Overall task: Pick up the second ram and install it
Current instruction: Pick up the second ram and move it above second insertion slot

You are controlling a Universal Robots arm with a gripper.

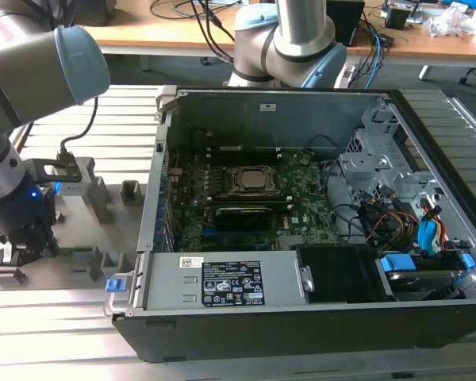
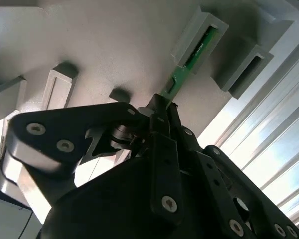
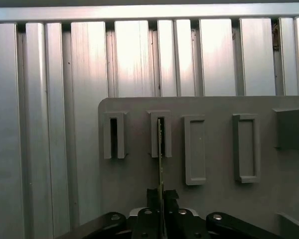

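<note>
Computer case [image 1: 317, 325] in the middle and right of the exterior view, motherboard [image 1: 246, 202] inside it, holder tray [image 1: 79, 270] at lower left beside it, gripper [image 1: 28, 242] over the tray, the second ram [image 2: 192, 57] standing in a tray slot and gripped, desk [image 1: 143, 36] along the top.

Slotted grey holder tray [image 3: 134, 149]: matt moulded plastic, smooth. Ribbed tabletop [image 3: 134, 59] under it: brushed alu w/ soft sheen. Thin green circuit-board stick [image 2: 192, 57]: semi-gloss laminate. Black pincer [image 2: 162, 107]: matt links, bright metal screw heads. At the exterior view's right, open computer case [image 1: 222, 111]: dull grey sheet metal inside, matt black shell. Upper centre, robot arm [image 1: 301, 24]: satin silver metal, pale-blue plastic caps. Along top edge, light wooden desk [image 1: 127, 36], smooth.
</note>
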